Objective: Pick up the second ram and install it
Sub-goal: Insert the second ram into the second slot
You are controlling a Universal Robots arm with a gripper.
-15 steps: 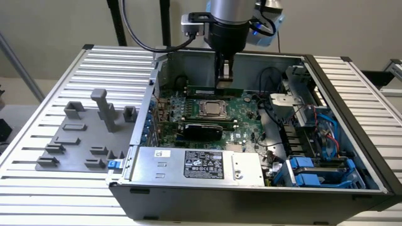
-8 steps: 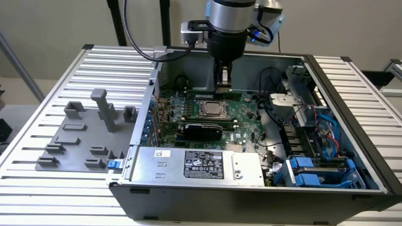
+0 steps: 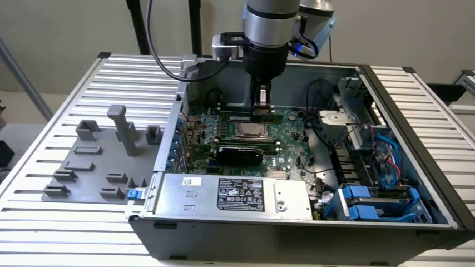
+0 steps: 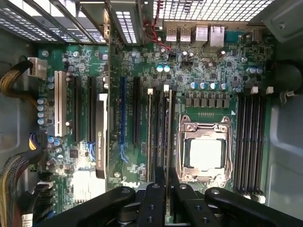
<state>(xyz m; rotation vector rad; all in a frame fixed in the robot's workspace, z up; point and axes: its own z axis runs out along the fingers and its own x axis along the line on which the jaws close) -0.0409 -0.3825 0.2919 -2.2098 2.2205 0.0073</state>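
Claw (image 3: 261, 108) clamped on the second ram (image 3: 241, 117), low inside the open computer case (image 3: 297, 222), over the motherboard (image 3: 291, 139)

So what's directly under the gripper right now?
The second ram, held edge-on over the memory slots beside the CPU socket. The gripper covers one end of those slots, so whether the stick is seated can't be seen.

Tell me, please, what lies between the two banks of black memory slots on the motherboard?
The metal-framed processor socket lies between one slot bank and the other slot bank, as the wrist view shows.
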